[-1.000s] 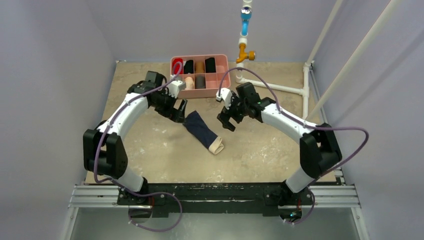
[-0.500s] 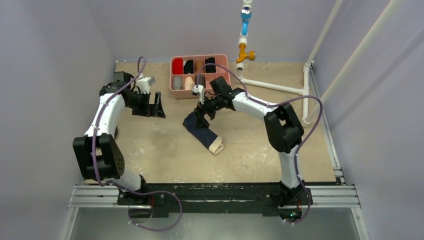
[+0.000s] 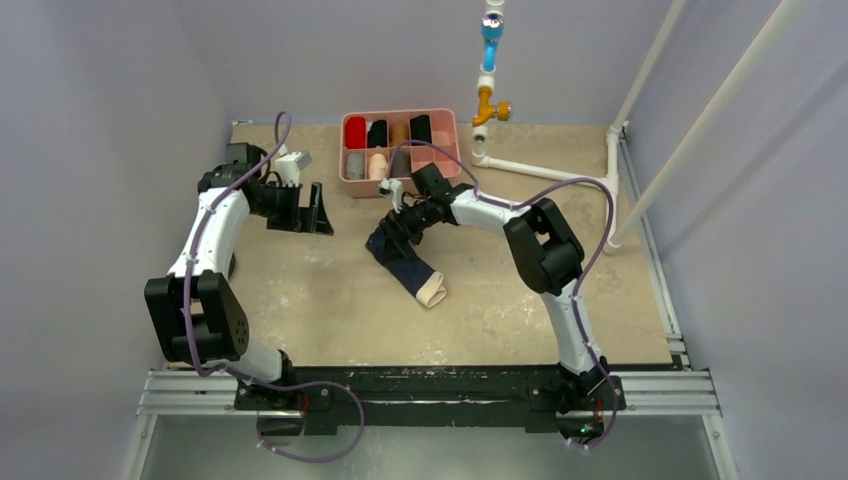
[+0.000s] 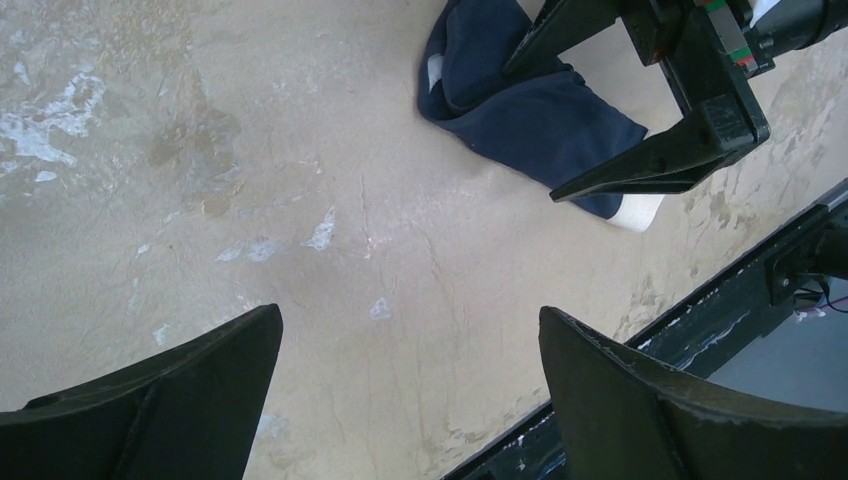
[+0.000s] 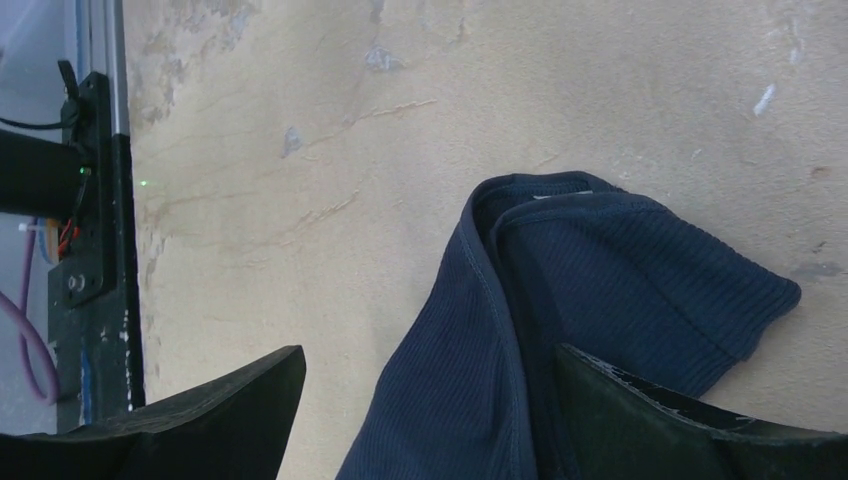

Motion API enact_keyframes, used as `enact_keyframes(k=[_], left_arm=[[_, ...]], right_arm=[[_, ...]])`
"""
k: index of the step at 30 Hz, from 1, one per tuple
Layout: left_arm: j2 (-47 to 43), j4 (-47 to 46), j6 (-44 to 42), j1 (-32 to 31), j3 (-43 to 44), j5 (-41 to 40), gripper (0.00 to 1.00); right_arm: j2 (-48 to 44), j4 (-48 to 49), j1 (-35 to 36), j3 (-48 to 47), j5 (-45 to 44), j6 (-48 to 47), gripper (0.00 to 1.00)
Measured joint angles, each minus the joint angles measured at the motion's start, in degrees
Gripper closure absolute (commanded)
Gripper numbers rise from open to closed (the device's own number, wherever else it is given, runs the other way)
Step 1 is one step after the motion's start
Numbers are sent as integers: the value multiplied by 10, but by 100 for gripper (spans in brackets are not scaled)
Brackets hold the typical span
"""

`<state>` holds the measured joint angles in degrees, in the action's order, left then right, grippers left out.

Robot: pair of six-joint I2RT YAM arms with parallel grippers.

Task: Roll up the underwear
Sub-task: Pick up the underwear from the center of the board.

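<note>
Near the middle of the tabletop (image 3: 520, 300), just in front of the pink tray (image 3: 457, 150) of finished rolls, the underwear (image 3: 405, 262) lies as a long folded strip. It runs slantwise, with its bunched navy end toward the tray and its cream band (image 3: 433, 293) at the near end. Lying this way, the strip gives one clear line to roll along.

The right claw (image 5: 425, 415) hangs over the bunched far end with its jaws spread wide, one on each side of the fold and nothing between them yet. Its wrist view shows the doubled edge of the cloth lying right between the fingers. That placement looks deliberate to me: the thick folded end is the easiest part to pinch, and it would make the core of the roll, turning over toward the band. Whether the fingertips already touch the fabric I cannot tell.

The left claw (image 3: 310, 212) sits well off to the left of the garment, high over bare tabletop, also spread wide and holding nothing. I judge it is parked there to leave the right arm room — close enough to come in and steady the strip. The rolling itself looks not yet begun, as the strip lies flat along its length.
</note>
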<state>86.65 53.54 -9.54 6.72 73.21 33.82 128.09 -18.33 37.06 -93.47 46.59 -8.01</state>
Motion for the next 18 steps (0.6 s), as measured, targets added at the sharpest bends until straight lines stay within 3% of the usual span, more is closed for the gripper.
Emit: enact_keyframes(k=[6,14,18], left_arm=[[0,0,0,0,0,3,0],[-1,0,0,0,0,3,0],[-1,0,-1,0,0,3,0]], right_arm=[[-47,37,-14,68,-51,32,3],[-181,59,-99,233,-112,52,1],[-251,60,-109,278,-143,50,1]])
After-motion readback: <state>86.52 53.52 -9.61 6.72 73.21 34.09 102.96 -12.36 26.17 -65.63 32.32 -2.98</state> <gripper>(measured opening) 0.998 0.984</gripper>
